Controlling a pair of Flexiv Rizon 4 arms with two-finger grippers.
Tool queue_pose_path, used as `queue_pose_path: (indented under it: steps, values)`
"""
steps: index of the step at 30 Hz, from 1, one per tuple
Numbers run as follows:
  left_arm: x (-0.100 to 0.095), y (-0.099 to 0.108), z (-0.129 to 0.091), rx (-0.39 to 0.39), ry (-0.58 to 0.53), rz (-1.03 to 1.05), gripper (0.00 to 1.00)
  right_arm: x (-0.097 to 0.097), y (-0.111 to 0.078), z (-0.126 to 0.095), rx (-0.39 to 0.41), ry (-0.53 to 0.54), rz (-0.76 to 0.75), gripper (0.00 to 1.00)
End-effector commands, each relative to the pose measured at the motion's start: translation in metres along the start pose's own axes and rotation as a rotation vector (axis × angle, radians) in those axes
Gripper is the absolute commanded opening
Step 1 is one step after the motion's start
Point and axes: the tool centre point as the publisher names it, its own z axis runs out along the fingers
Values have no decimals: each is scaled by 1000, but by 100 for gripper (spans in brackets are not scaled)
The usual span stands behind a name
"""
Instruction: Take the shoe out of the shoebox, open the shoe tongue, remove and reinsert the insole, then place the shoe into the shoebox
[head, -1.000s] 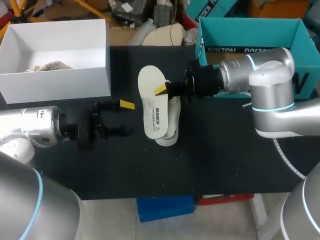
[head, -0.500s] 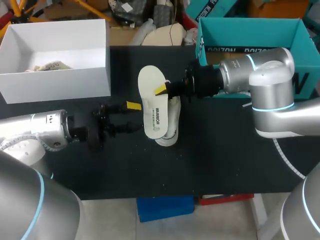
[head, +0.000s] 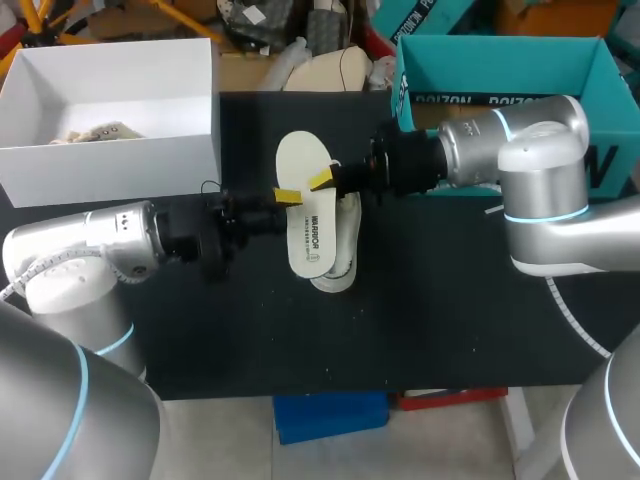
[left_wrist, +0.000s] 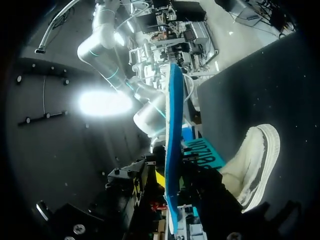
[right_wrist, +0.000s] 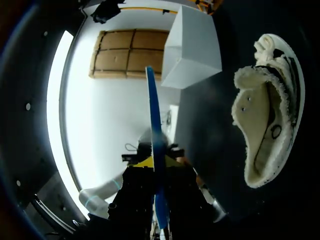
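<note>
The insole (head: 308, 215) hangs over the shoe (head: 346, 250) on the counter (head: 430, 320), its edge clenched in the jaws of the right gripper (head: 323, 180). It looks light, thin and bendy, so it is best pinched mid-length at the rim. The left gripper (head: 286, 196) is at the opposite edge, but I cannot tell whether its jaws grip.

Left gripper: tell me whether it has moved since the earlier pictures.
Yes. The left gripper has moved across the table to the insole, which stayed put.
</note>
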Motion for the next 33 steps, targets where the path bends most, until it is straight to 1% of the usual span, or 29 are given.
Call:
queue_pose_path:
  steps: [1, 4, 5, 7, 9, 10, 11, 14, 15, 17, 18, 26, 27, 28, 29, 31, 33]
  values:
    - [5, 3, 8, 13, 0, 9, 42, 0, 0, 0, 0, -1, 1, 0]
    - [7, 3, 10, 27, 7, 14, 38, 0, 0, 0, 0, -1, 1, 0]
    - [8, 3, 11, 28, 8, 16, 34, 0, 0, 0, 0, -1, 1, 0]
    - [9, 3, 12, 29, 6, 13, 31, 0, 0, 0, 0, -1, 1, 0]
    - [10, 4, 13, 34, 4, 13, 24, 0, 0, 0, 0, -1, 1, 0]
    - [10, 4, 14, 35, 5, 13, 23, 0, 0, 0, 0, -1, 1, 0]
    - [10, 4, 15, 40, 4, 13, 22, 0, 0, 0, 0, -1, 1, 0]
    - [11, 2, 17, 53, 1, 15, 26, 0, 0, 0, 0, -1, 1, 0]
    - [11, 2, 19, 60, 5, 18, 24, 0, 0, 0, 0, -1, 1, 0]
    - [11, 2, 20, 66, 8, 26, 18, 0, 0, 0, 0, -1, 1, 0]
    - [11, 2, 21, 68, 8, 26, 0, 0, 0, 0, 0, -1, 1, 0]
    - [11, 4, 24, 69, 11, 33, 0, 0, 0, 0, 0, -1, 1, 1]
    - [11, 3, 24, 69, 8, 30, 0, 0, 0, 0, -5, 3, 0, 31]
    - [11, 3, 24, 69, 7, 27, 0, 0, 0, -3, -16, 12, -2, 81]
    - [10, 1, 23, 72, 7, 21, 0, 0, 0, -5, -19, 4, -2, 100]
    - [10, -2, 19, 78, 27, -3, 0, 0, -1, -11, -28, -2, -14, 100]
    - [13, -7, 14, 104, 55, -21, 0, 2, -2, -20, -48, -34, -25, 100]
